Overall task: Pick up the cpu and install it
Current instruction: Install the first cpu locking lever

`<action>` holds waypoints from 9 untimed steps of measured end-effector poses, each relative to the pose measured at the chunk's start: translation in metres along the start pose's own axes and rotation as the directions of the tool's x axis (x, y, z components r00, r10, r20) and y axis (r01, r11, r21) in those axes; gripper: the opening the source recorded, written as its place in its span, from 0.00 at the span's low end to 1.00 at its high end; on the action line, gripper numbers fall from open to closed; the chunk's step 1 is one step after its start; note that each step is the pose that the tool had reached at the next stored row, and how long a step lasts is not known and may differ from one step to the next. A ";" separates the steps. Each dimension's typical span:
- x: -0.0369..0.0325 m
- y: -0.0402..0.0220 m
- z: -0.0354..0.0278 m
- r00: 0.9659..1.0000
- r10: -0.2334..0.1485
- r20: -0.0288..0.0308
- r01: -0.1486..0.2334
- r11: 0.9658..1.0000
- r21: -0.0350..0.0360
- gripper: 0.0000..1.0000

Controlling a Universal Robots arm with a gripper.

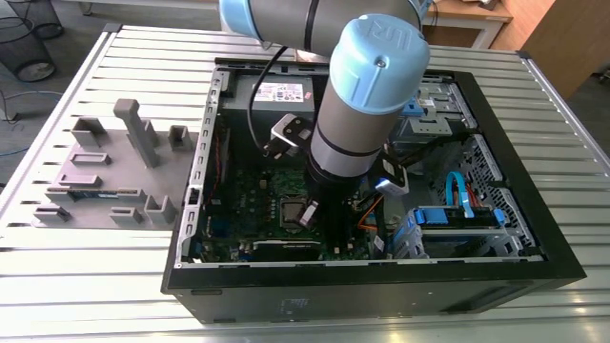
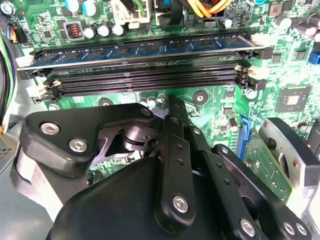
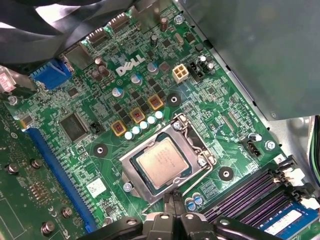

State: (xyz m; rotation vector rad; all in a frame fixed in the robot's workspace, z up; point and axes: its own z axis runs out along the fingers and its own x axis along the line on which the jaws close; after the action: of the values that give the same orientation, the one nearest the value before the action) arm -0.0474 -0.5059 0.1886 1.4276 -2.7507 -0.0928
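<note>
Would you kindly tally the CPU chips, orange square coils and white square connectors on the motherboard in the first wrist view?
cpu: 1
orange square coils: 3
white square connector: 1
Total: 5

**Arm and gripper pose.** In the exterior view, 1 arm (image 1: 286, 18) is shown reaching in from 12 o'clock. It is bent at a blue-capped joint (image 1: 381, 61), and the grey forearm (image 1: 348, 128) is directed steeply downward toward 7 o'clock. The black gripper (image 1: 308, 214) is carried at its lower end, pointed down. In both wrist views the 2 fingers (image 3: 168, 202) (image 2: 176, 145) are pressed together, with nothing clamped between them.
</note>
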 end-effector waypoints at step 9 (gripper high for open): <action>0.0027 -0.0015 -0.0007 1.000 -0.003 0.000 0.003 1.000 0.000 0.11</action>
State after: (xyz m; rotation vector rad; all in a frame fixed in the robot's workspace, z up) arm -0.0477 -0.5089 0.1892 1.4314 -2.7485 -0.0928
